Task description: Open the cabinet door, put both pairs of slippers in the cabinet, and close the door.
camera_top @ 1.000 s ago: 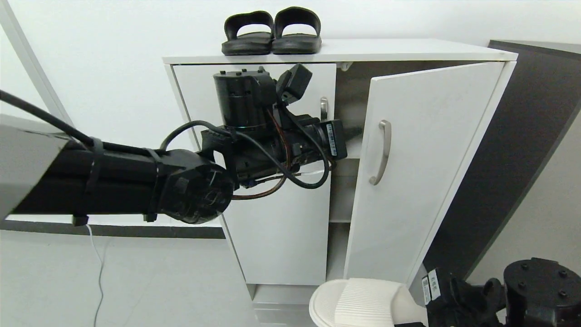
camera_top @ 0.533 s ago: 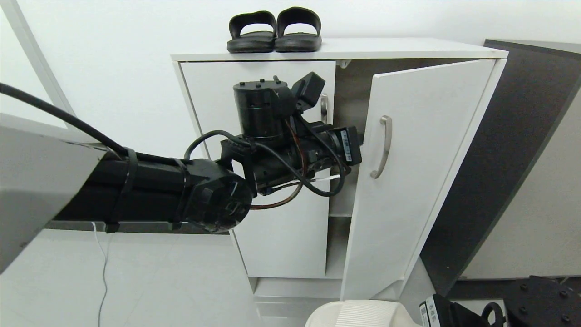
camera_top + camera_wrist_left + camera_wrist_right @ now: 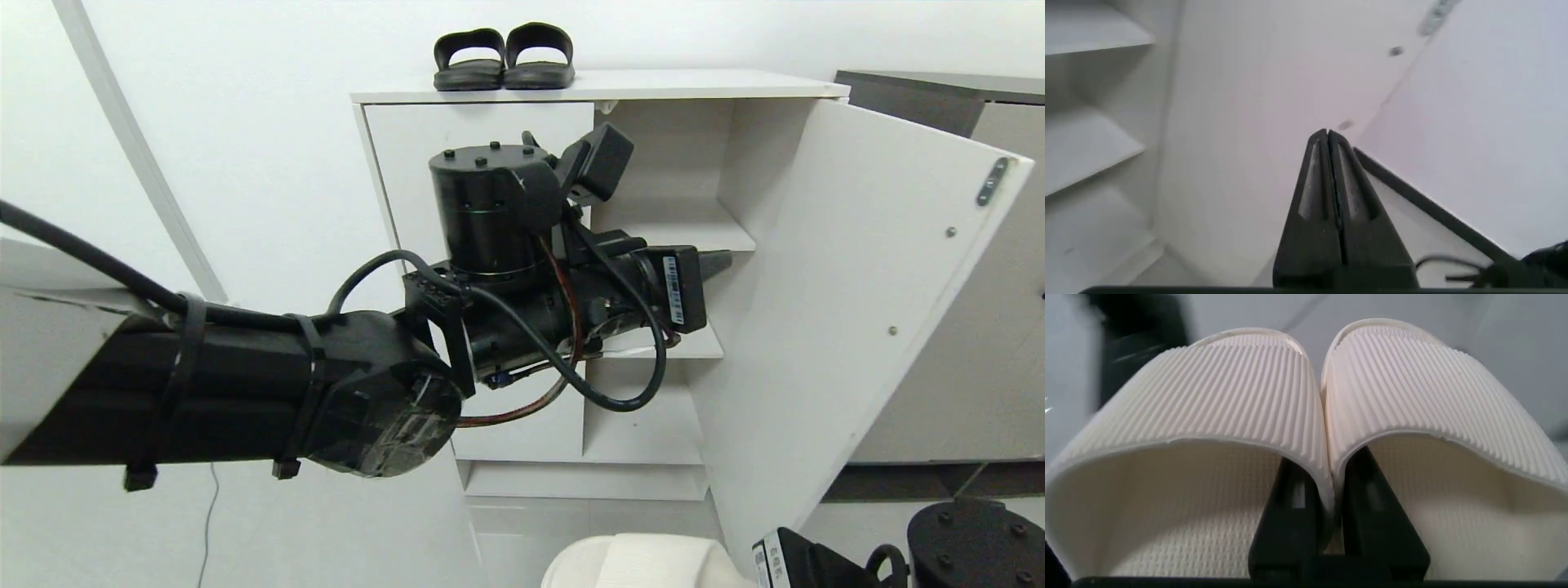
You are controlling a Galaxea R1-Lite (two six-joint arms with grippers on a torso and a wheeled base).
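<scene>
Door (image 3: 857, 310) has swung wide; left claw (image 3: 1327, 139) closed, right claw (image 3: 1324, 523) clamps paired cream slippers (image 3: 1233, 400), toes pointing away

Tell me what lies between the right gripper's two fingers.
The adjoining side walls of the two white slippers, pressed together by the fingers of the right gripper, as the right wrist view shows.

We see bright, even light spread over the white wall (image 3: 261, 122) and cabinet (image 3: 392, 163). Soft shadow gathers on the shelves (image 3: 678, 233) and beneath the top board (image 3: 694, 82). Straight edges lean and bow toward the head view's borders, the open door (image 3: 857, 327) on the right most of all. Behind the cream slippers (image 3: 1241, 408), the far background is blurred
</scene>
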